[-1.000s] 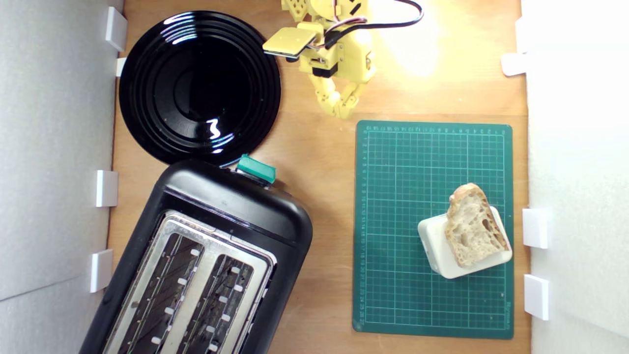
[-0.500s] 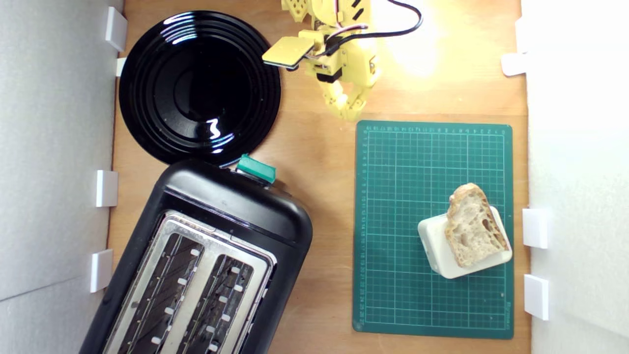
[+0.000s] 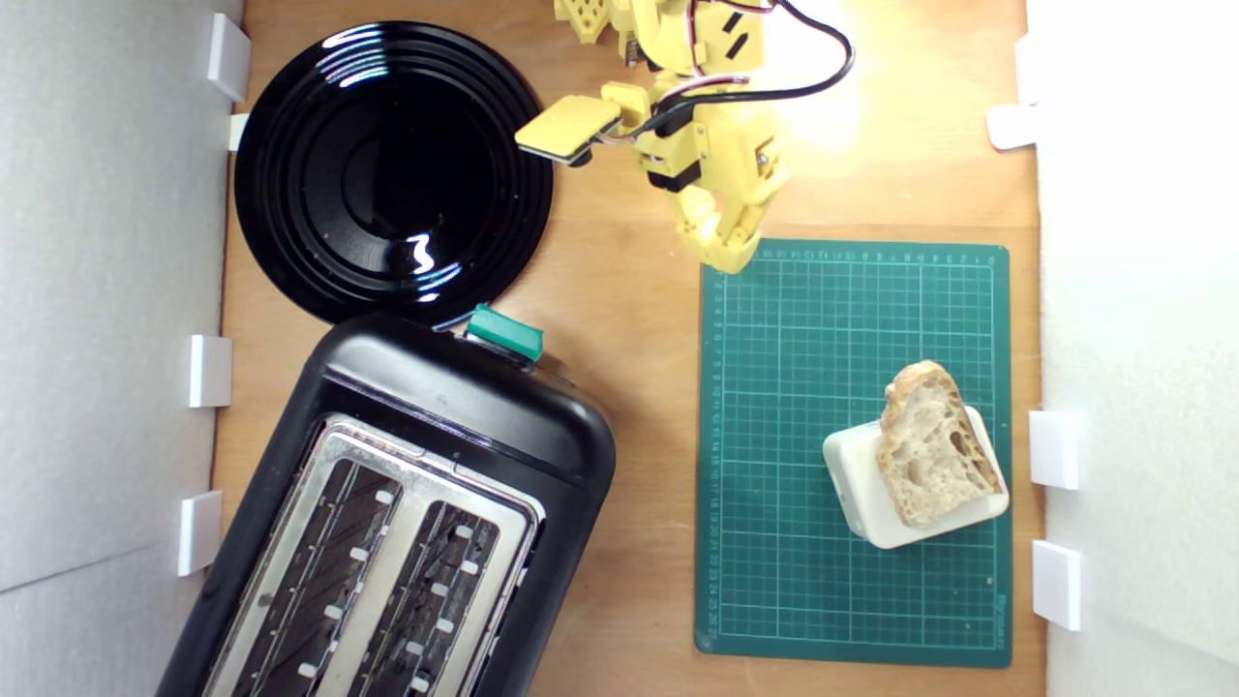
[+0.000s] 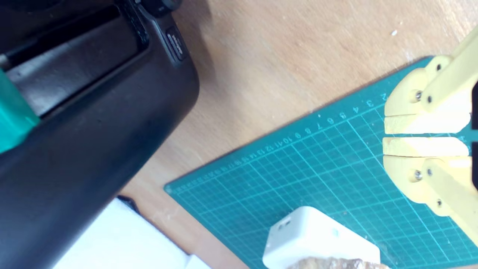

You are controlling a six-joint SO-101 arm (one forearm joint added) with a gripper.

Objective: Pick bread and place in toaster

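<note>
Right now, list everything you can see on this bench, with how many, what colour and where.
bread: one slice, pale crumb with brown crust, lying on the white block
white block: one, white, on the cutting mat near the exterior view's right
cutting mat: one, green with a grid, on the wooden bench
toaster: one, black with silvery two-slot top and teal lever, low in the exterior view's left
plate: one, glossy black, beyond the toaster
white clips: several, white, along both side walls
wooden bench: one, light brown
gripper: one, yellow, jaws closed and empty, over the mat's far corner
</note>
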